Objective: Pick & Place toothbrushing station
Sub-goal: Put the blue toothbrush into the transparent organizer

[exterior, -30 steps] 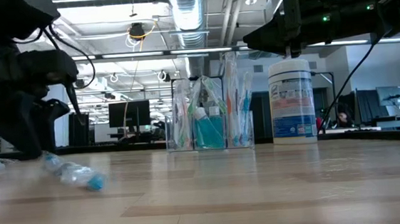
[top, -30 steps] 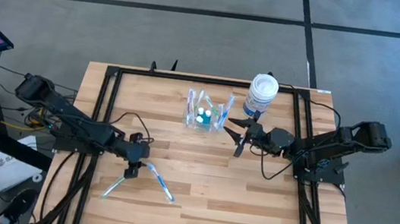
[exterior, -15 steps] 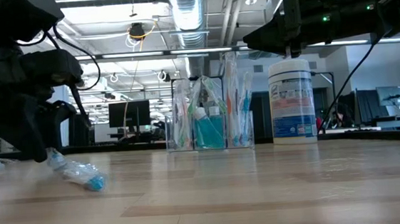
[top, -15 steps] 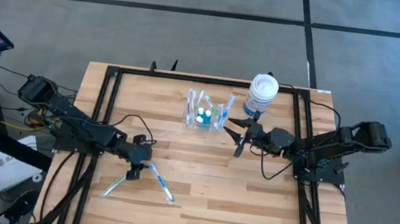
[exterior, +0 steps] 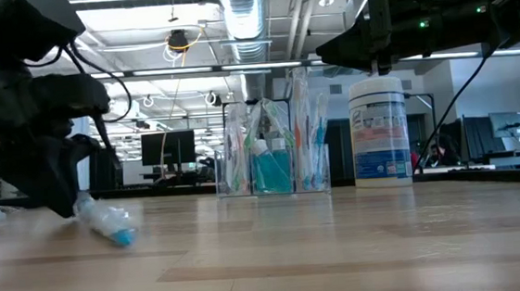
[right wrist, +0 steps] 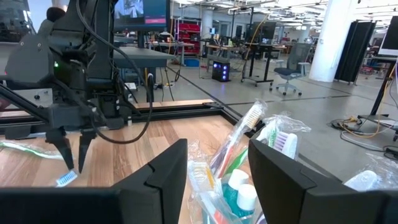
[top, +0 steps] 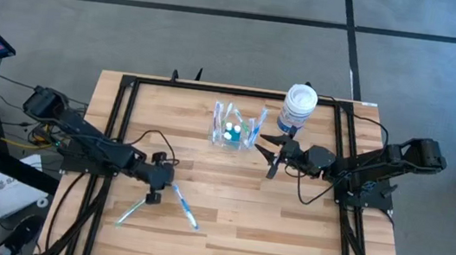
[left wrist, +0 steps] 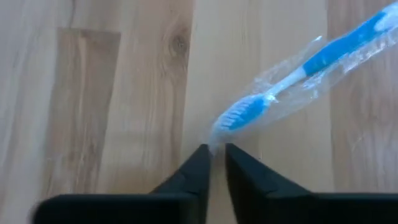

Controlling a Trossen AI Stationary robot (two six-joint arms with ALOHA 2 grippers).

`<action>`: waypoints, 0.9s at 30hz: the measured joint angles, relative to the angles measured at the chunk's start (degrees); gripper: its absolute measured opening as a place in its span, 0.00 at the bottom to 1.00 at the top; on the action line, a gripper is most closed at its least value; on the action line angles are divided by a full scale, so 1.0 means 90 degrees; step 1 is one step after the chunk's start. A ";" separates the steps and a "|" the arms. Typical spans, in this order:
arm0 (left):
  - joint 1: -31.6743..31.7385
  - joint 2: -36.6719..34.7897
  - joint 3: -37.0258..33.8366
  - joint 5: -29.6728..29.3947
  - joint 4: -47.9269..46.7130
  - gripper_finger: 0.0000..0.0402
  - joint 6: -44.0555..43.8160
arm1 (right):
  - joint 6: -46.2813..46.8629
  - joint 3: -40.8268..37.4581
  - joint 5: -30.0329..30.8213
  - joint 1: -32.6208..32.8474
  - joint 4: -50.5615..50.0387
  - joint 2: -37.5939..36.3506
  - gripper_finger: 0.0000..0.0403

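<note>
While my left gripper [left wrist: 212, 151] pinches only the wrapper edge of the blue toothbrush [left wrist: 298, 78], I fear the film slips free on lifting. My right gripper [top: 272, 156] waits, fingers apart, beside the toothbrushing station [top: 235, 128].

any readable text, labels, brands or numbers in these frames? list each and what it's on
None can be read.
White jar: blue label carries lines of print, too small and blurred to read.
Wrapped blue toothbrush by the left gripper: no print visible on the clear wrapper.
Toothbrushing station: packets and tubes inside show no legible lettering.
Background monitors: screen content unreadable.
</note>
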 joint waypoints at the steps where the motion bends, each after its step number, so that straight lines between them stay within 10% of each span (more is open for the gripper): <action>1: 0.0000 0.0046 0.0000 0.0019 0.0003 0.07 0.0000 | 0.0000 0.0000 0.0000 0.0000 0.0000 0.0000 0.40; 27: -0.0124 0.0101 -0.0002 0.0056 0.0240 0.02 -0.0073 | 0.0002 0.0000 0.0000 0.0000 -0.0042 0.0000 0.40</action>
